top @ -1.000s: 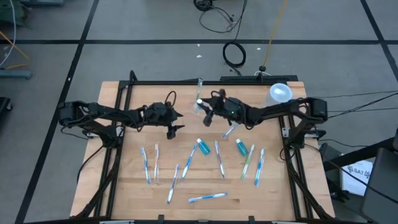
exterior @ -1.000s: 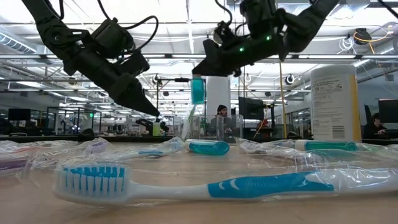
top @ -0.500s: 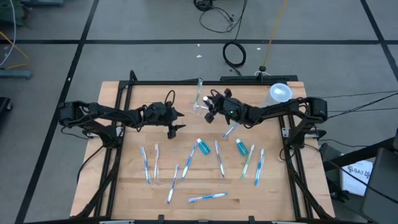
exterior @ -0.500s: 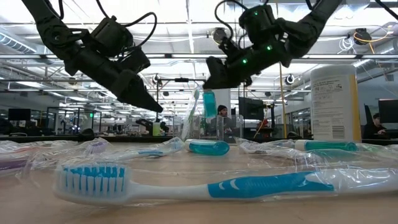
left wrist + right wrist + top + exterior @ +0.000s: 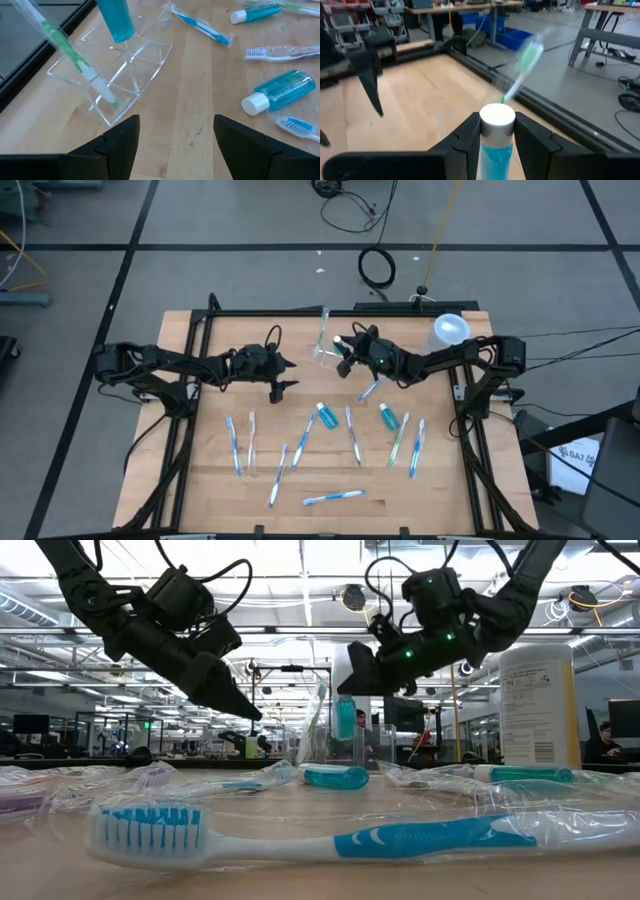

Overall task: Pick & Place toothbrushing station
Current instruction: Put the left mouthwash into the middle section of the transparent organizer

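Note:
The clear plastic holder (image 5: 131,70) stands on the table's far middle (image 5: 322,352), and a green toothbrush (image 5: 75,57) leans in one compartment. My right gripper (image 5: 346,356) is shut on a blue tube with a white cap (image 5: 345,718), right above the holder. The tube's lower end (image 5: 119,31) is at the holder's open top. My left gripper (image 5: 281,385) is open and empty, left of the holder and nearer the table's near edge; its fingers frame the left wrist view (image 5: 175,145). My right gripper pinches the tube at its white cap end (image 5: 497,117) between its two fingers. The fingers slant down from the table's right side. The tube hangs below them, nearly upright, over a compartment of the holder; whether it touches the holder I cannot tell.
A whitish cylinder (image 5: 449,330) stands at the far right. Several wrapped toothbrushes lie across the table's middle and near part, with two blue bottles (image 5: 326,416) (image 5: 389,416) among them. One toothbrush (image 5: 300,838) lies close to the near edge.
My right gripper has gone down and a little toward the table's right edge with the blue tube, staying shut. The tube has come from above and left of the holder down to its open top.

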Tool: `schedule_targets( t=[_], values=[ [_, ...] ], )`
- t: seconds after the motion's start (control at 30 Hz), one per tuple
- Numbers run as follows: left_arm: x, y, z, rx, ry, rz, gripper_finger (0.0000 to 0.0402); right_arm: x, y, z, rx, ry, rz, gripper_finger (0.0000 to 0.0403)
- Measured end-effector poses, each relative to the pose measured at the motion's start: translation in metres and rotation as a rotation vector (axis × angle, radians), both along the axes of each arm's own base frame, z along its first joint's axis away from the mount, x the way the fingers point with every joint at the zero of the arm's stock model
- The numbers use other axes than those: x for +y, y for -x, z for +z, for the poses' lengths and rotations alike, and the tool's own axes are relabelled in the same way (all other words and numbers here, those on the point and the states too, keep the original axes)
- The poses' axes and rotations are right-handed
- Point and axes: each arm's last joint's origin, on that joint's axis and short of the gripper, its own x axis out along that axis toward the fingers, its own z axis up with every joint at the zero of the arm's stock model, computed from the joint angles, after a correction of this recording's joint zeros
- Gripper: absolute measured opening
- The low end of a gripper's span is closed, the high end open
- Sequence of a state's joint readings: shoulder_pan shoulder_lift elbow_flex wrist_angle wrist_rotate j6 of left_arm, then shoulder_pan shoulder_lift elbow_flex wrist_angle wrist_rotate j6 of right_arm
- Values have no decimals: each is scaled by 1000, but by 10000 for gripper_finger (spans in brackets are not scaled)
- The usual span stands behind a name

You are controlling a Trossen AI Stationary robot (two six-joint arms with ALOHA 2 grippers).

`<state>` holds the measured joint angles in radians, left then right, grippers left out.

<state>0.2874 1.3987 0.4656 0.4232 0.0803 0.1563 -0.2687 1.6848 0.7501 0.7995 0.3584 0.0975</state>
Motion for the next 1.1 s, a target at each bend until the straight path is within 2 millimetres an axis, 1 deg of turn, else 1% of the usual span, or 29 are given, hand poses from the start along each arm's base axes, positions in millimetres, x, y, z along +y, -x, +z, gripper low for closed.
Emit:
schedule_targets(
  t=[0.33, 0.5, 0.63, 0.77, 0.87, 0.97, 1.1],
  values=[
    [0, 0, 0, 0, -1, 0, 257, 0, 1, -2, -17, -41, -13, 97],
    [0, 0, 0, 0, 0, 0, 257, -2, -2, -14, -1, -48, -18, 97],
    [0, 0, 0, 0, 0, 0, 257, -7, -5, -27, 3, -45, -30, 97],
    [0, 0, 0, 0, -1, 0, 258, -10, -6, -27, -33, -35, -40, 96],
    [0, 0, 0, 1, -2, -1, 257, -12, -4, -32, 2, -53, -48, 96],
    [0, 0, 0, 0, 1, 1, 257, -14, -3, -32, -3, -70, -59, 96],
    [0, 0, 0, 0, 1, 0, 257, -14, -2, -37, 37, -83, -62, 96]
  ],
)
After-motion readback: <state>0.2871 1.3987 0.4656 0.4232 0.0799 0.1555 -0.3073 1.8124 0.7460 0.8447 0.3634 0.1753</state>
